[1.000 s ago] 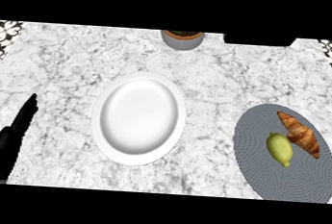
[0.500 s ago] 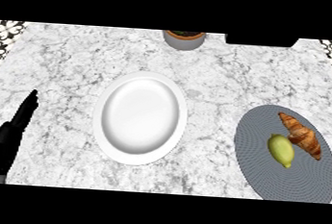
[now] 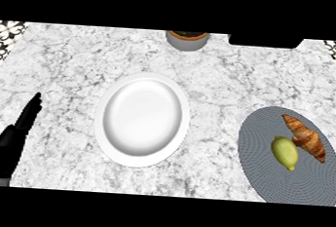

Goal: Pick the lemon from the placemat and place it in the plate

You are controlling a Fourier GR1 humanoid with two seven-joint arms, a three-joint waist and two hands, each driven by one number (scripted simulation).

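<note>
In the head view, the marbled desk (image 3: 224, 65) carries a white plate (image 3: 143, 119) near the middle, and a round grey placemat (image 3: 271, 175) lies at 3 o'clock from it, well apart. The lemon (image 3: 284, 152) rests on the placemat, a little toward its upper half, with a croissant (image 3: 304, 137) just beside it at 1 o'clock, so close that the 2 may touch. The left hand (image 3: 12, 142) shows at the desk's 8 o'clock edge, fingers straight and apart from everything, holding nothing; it rests there. The right hand is not clearly visible, only a dark sliver at the right edge, so its state cannot be told. A pot (image 3: 187, 39) stands at 12 o'clock by the far edge. The lemon looks small, light and stiff, with a smooth rounded skin that could roll or slip; a grasp across its narrow middle, coming from the side away from the croissant, seems safest. The pick has not yet begun.
</note>
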